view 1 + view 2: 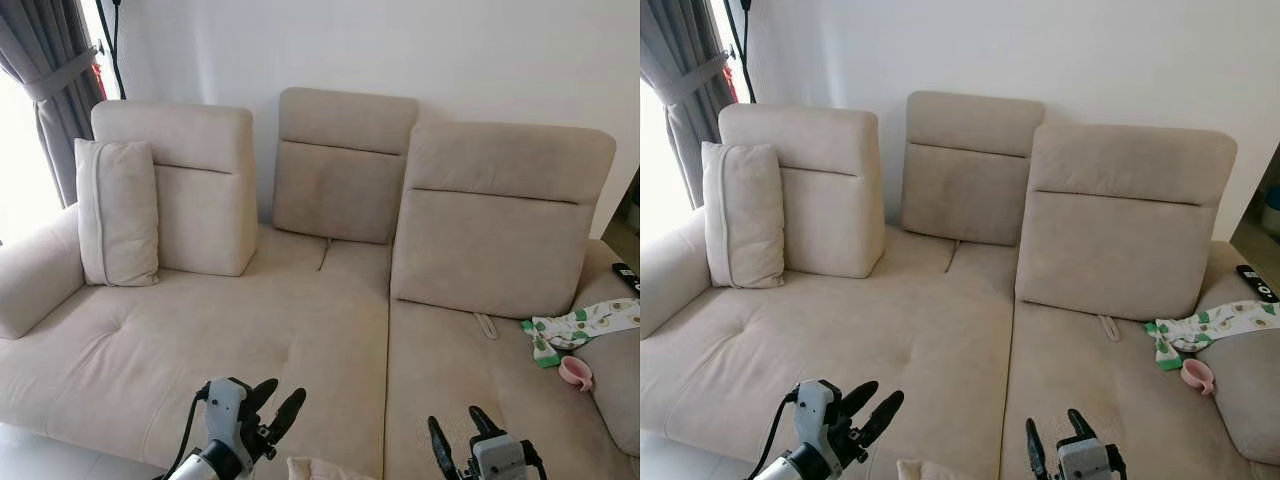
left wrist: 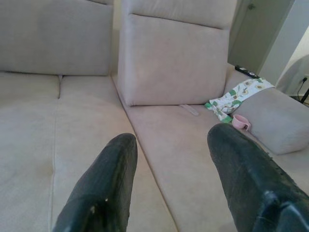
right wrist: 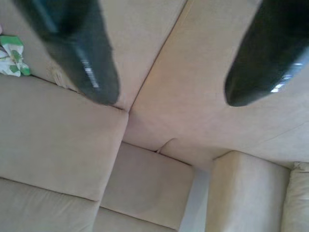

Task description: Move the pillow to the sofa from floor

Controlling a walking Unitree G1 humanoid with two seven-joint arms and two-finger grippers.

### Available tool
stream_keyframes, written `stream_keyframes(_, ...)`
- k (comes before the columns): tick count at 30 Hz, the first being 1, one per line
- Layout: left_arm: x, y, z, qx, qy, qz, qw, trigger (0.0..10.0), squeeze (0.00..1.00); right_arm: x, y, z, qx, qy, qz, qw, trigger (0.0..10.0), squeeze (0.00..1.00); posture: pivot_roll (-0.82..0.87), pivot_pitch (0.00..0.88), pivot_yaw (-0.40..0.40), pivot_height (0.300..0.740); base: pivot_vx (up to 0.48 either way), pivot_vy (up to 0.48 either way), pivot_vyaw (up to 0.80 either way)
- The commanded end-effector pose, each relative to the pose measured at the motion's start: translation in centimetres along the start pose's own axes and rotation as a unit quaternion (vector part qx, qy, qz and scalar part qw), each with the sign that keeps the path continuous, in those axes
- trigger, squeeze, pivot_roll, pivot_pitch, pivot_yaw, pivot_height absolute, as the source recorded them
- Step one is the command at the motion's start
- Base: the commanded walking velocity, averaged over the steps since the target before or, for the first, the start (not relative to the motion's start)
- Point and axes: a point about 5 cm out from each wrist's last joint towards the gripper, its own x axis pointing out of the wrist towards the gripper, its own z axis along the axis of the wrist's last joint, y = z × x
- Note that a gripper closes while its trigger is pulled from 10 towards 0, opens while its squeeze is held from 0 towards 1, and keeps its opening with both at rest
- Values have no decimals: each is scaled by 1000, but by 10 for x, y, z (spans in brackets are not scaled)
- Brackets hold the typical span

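A wide beige sofa (image 1: pixel 250 340) spans the view. One beige pillow (image 1: pixel 117 212) stands upright at its left end, leaning on a back cushion. A small beige fabric corner (image 1: pixel 315 468) pokes up at the lower edge between my two grippers; what it belongs to is hidden. My left gripper (image 1: pixel 280 400) hovers open over the seat's front edge, with nothing between its fingers (image 2: pixel 111 183). To its right, my right gripper (image 1: pixel 458 432) is open too and holds nothing, its fingers (image 3: pixel 87 58) pointing at the back cushions.
A green-and-white cloth (image 1: pixel 580 325), a pink cup (image 1: pixel 575 373) and a black remote (image 1: pixel 625 276) lie at the sofa's right end. A grey curtain (image 1: pixel 50 90) hangs at the far left. Pale floor (image 1: pixel 40 455) shows at the lower left.
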Motion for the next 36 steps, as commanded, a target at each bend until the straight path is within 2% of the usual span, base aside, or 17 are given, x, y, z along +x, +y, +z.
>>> stream_keyframes(1,0,0,-1,12,5,-5,1000,10000,0,-1,4,-1,5,-1,4,1000,10000,1000,38,0,28,740,0,0,0)
stream_keyframes(2,1,0,-1,14,5,-6,1000,10000,0,-1,4,-1,2,0,4,1000,10000,1000,39,0,26,740,0,0,0)
stream_keyframes(3,1,0,-1,15,4,-6,1000,10000,0,-1,4,-2,-1,2,5,1000,10000,663,39,0,25,740,0,0,0)
stream_keyframes(4,1,0,-1,15,4,-6,1000,10000,0,-1,4,-2,-1,2,5,1000,10000,663,39,0,25,740,0,0,0)
stream_keyframes(5,1,0,-1,15,4,-6,1000,10000,0,-1,3,-2,-4,3,5,1000,10000,82,39,0,22,740,0,0,0)
stream_keyframes(6,2,-1,-2,16,4,-6,1000,10000,0,0,3,-2,-5,3,6,1000,10000,0,39,0,21,740,0,0,0)
stream_keyframes(13,2,-6,-5,35,8,-23,999,10000,0,2,2,-3,-10,3,15,1000,10000,0,37,0,16,740,0,0,0)
stream_keyframes(17,-1,-13,-11,45,17,-42,998,10000,0,1,3,-5,-13,8,18,1000,10000,0,31,0,19,720,0,0,0)
stream_keyframes(36,1,-10,-12,46,16,-37,998,10000,0,-2,4,-5,-6,6,15,1000,10000,0,30,0,16,680,0,0,0)
